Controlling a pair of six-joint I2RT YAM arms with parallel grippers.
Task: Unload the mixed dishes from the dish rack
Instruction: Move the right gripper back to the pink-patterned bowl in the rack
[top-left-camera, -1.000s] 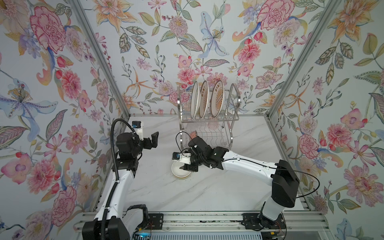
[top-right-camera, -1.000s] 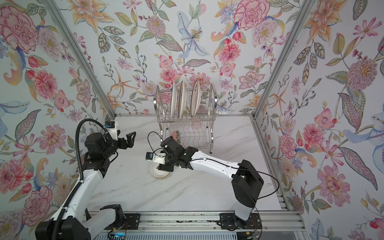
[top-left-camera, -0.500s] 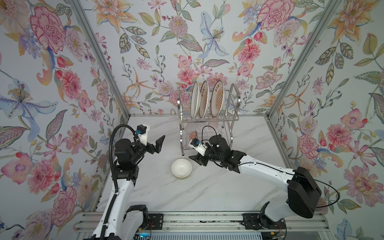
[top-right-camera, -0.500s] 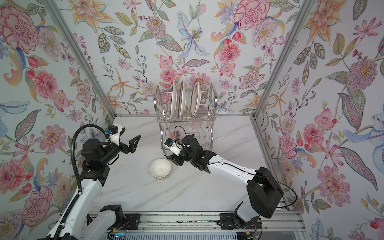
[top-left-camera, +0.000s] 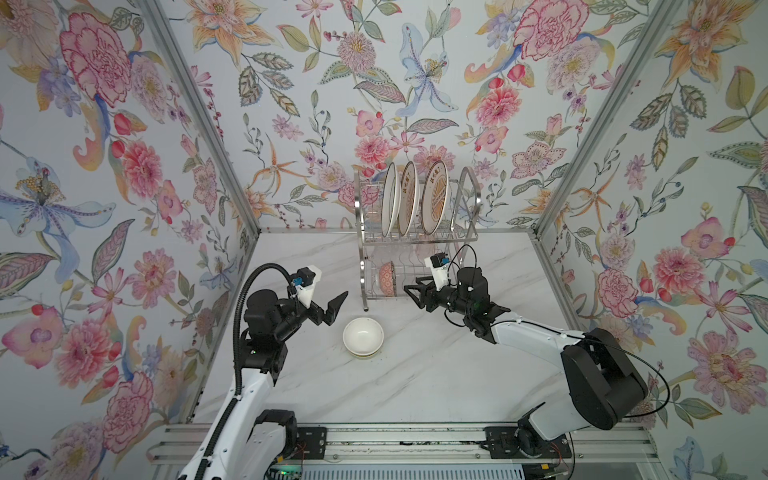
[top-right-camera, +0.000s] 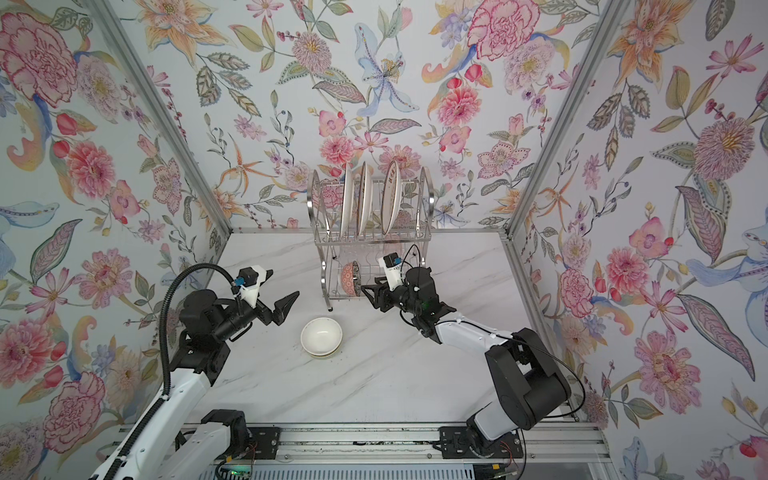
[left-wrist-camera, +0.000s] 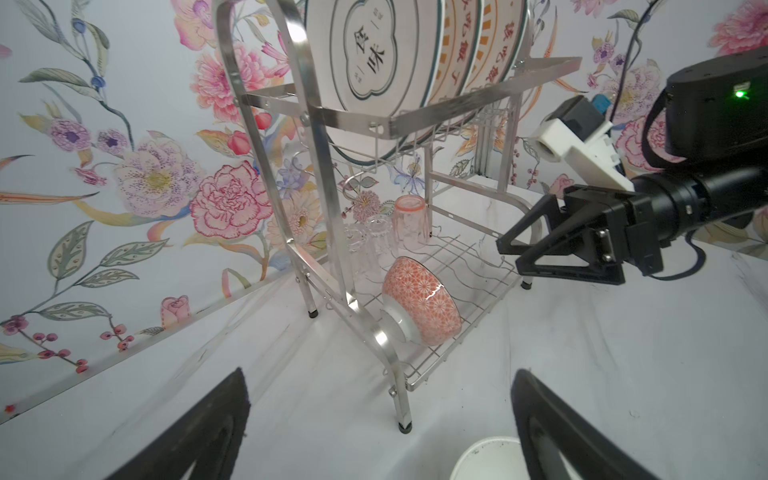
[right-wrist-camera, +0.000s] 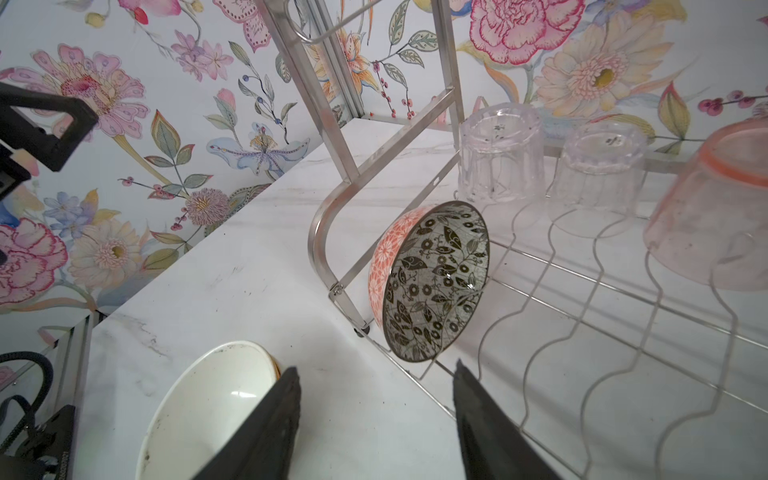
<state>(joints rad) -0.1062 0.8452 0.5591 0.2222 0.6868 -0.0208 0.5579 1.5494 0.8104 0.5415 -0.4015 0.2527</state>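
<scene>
Far left, your left gripper (top-left-camera: 333, 308) hangs above the marble tabletop (top-left-camera: 415, 382) with its jaws spread wide and nothing between them, aimed towards the rack.

Just right of it, a plain white glazed bowl (top-left-camera: 363, 336) sits mouth up on the table, apparently nested in a second one.

Centre, the two-tier shiny steel wire dish rack (top-left-camera: 415, 240) carries three white plates with dark rims, two with orange centres, upright on its upper shelf. On the lower shelf two small clear ribbed cups (right-wrist-camera: 498, 162) and a pink-tinted one (right-wrist-camera: 715, 216) stand upside down. At that shelf's left end, an orange-patterned bowl with a black leaf-print inside (right-wrist-camera: 432, 282) stands on edge.

Right, your right gripper (top-left-camera: 414, 293) hovers at the open front of the lower shelf, jaws partly apart and empty.

The next pick likely turns on that bowl. Its axis runs along the shelf, mouth towards the right gripper and foot towards the left one. It lies just left of the right fingertips with open shelf between, while the arched side frame (left-wrist-camera: 316, 174) stands between it and the left gripper. The right arm looks better placed.
</scene>
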